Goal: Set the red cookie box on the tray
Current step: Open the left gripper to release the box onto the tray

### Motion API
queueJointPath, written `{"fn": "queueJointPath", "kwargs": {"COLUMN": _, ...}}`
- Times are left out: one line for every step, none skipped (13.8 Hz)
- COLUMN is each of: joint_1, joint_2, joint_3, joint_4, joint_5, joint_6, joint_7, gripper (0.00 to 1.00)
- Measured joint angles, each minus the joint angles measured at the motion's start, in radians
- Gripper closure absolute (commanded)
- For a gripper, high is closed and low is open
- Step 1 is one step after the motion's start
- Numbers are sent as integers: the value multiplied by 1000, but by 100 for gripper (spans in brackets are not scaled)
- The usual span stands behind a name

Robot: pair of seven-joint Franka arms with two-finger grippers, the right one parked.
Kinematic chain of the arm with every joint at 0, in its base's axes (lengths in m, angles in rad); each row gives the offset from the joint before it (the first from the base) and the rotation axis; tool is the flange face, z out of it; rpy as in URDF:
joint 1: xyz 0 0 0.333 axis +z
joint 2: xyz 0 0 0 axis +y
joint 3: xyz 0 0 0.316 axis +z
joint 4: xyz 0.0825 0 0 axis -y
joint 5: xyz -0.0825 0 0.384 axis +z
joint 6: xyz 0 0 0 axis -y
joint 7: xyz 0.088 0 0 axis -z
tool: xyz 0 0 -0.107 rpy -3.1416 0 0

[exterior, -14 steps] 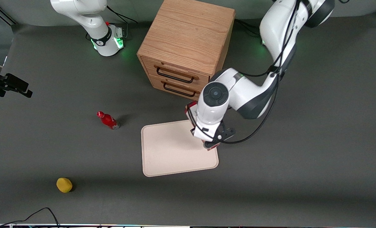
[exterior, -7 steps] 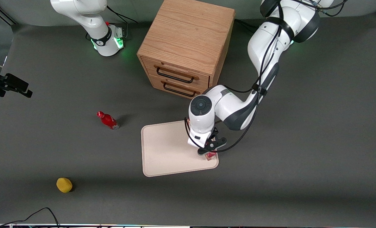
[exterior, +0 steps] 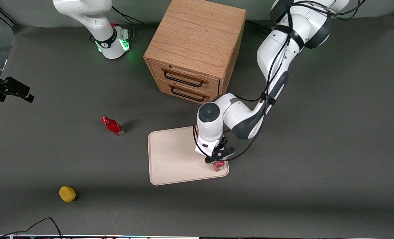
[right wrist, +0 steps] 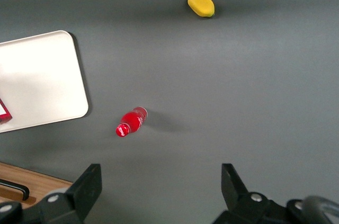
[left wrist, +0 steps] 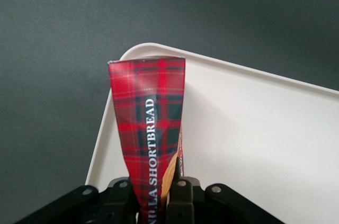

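Observation:
My left gripper is shut on the red cookie box, a long tartan-red carton held level. It hangs over the corner of the cream tray that is nearest the front camera and toward the working arm's end. In the left wrist view both black fingers of the gripper press on the box, whose free end points at the tray's rounded corner. Whether the box touches the tray I cannot tell. The right wrist view shows the tray and a sliver of the box.
A wooden two-drawer cabinet stands farther from the front camera than the tray. A small red bottle lies beside the tray toward the parked arm's end. A yellow object sits nearer the front camera.
The left gripper has come down and nearer the front camera with the box, from the tray's edge by the cabinet to the tray's near corner.

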Motion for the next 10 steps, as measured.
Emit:
{"fn": "queueJointPath", "kwargs": {"joint_1": 0, "joint_2": 3, "joint_3": 0, "joint_4": 0, "joint_5": 2, "joint_6": 2, "joint_7": 0, "gripper": 0}}
{"fn": "queueJointPath", "kwargs": {"joint_1": 0, "joint_2": 3, "joint_3": 0, "joint_4": 0, "joint_5": 3, "joint_6": 3, "joint_7": 0, "gripper": 0}}
{"fn": "queueJointPath", "kwargs": {"joint_1": 0, "joint_2": 3, "joint_3": 0, "joint_4": 2, "joint_5": 3, "joint_6": 5, "joint_7": 0, "gripper": 0}}
{"fn": "queueJointPath", "kwargs": {"joint_1": 0, "joint_2": 3, "joint_3": 0, "joint_4": 5, "joint_5": 3, "joint_6": 5, "joint_7": 0, "gripper": 0}}
{"fn": "queueJointPath", "kwargs": {"joint_1": 0, "joint_2": 3, "joint_3": -1, "joint_4": 11, "joint_5": 3, "joint_6": 4, "joint_7": 0, "gripper": 0}}
{"fn": "queueJointPath", "kwargs": {"joint_1": 0, "joint_2": 1, "joint_3": -1, "joint_4": 15, "joint_5": 3, "joint_6": 2, "joint_7": 0, "gripper": 0}}
{"fn": "queueJointPath", "kwargs": {"joint_1": 0, "joint_2": -1, "joint_3": -2, "joint_4": 21, "joint_5": 3, "joint_6": -5, "joint_7": 1, "gripper": 0}}
{"fn": "queueJointPath", "kwargs": {"joint_1": 1, "joint_2": -8, "joint_3": -9, "joint_4": 28, "joint_5": 2, "joint_6": -32, "joint_7": 7, "gripper": 0}}
{"fn": "queueJointPath", "kwargs": {"joint_1": 2, "joint_2": -17, "joint_3": -20, "joint_4": 38, "joint_5": -2, "joint_6": -79, "joint_7": 22, "gripper": 0}}
{"fn": "queueJointPath", "kwargs": {"joint_1": 7, "joint_2": -35, "joint_3": -35, "joint_4": 45, "joint_5": -15, "joint_6": -133, "joint_7": 45, "gripper": 0}}
